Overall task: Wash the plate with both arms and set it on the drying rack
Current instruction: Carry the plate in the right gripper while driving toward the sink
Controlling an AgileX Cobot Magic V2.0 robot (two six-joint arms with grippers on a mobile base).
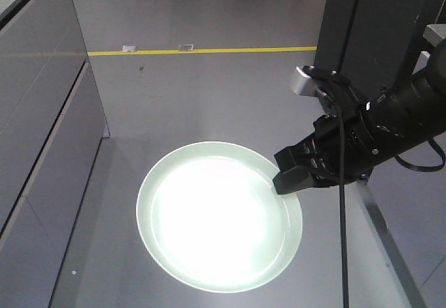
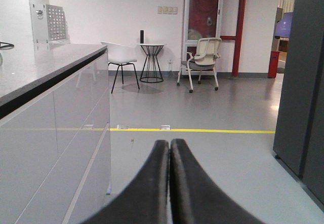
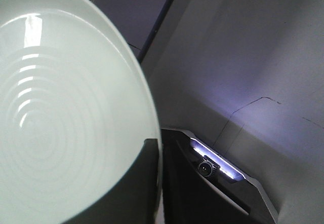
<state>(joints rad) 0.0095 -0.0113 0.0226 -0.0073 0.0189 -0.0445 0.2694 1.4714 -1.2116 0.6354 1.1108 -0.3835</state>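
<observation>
One plate | right pincer clamps rim | left pincer closed

There is one mint-green plate at lower centre. Two end effectors: the right end effector mid-right, the left end effector outside the front view. Two chairs: a white chair and a beige office chair. One side table. One yellow floor line.
</observation>
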